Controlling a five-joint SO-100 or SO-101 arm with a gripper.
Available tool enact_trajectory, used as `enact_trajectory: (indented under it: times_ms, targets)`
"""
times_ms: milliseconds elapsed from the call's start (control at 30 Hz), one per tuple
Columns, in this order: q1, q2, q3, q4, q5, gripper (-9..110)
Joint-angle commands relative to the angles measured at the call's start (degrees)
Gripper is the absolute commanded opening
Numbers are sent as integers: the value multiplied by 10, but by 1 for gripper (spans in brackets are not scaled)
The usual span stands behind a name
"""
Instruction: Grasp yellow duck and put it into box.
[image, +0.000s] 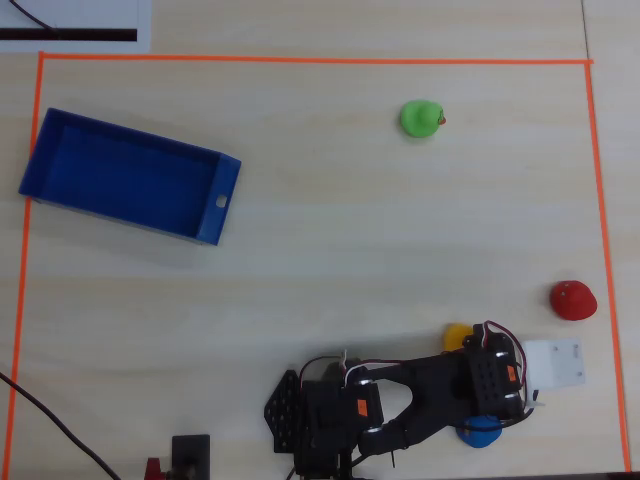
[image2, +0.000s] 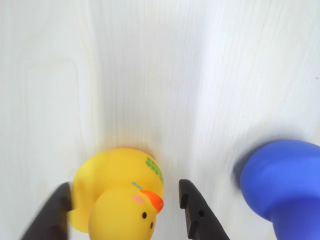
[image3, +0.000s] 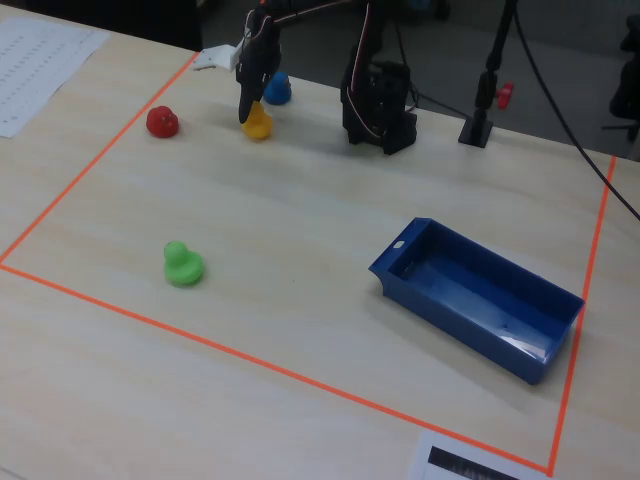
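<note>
Grasping is the step in hand. In the wrist view the gripper (image2: 122, 210) stands wide, its two dark fingers either side of the small rounded yellow toy duck (image2: 117, 197) with the orange beak, neither visibly pressing on it, and the duck rests on the pale wooden surface (image2: 150, 75). A rounded blue toy (image2: 282, 182) sits near, at three o'clock from the duck. In the overhead view the duck (image: 457, 335) peeks out at the arm's upper edge, and the large shallow blue rectangular box (image: 130, 176) lies well apart at about ten o'clock. The next move, as I judge it, calls for shutting the fingers squarely on the duck's body, then lifting clear before swinging toward the box.
</note>
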Motion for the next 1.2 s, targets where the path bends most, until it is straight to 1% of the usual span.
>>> enact_trajectory:
  times_ms: [0, 33, 67, 467, 600, 700, 833, 933, 1067, 1167]
  targets:
    - [4, 25, 2, 5, -14, 12]
    - [4, 26, 3, 8, -16, 3]
    - [3, 29, 4, 13, -21, 0]
    - [-11, 56, 58, -61, -30, 0]
    - [-48, 95, 77, -69, -7, 0]
    - [-102, 108, 28, 0, 41, 0]
    - [-197, 108, -102, 111, 127, 0]
    - [-272, 112, -185, 181, 171, 0]
    - [-367, 131, -268, 287, 204, 0]
    - [-466, 173, -287, 359, 212, 0]
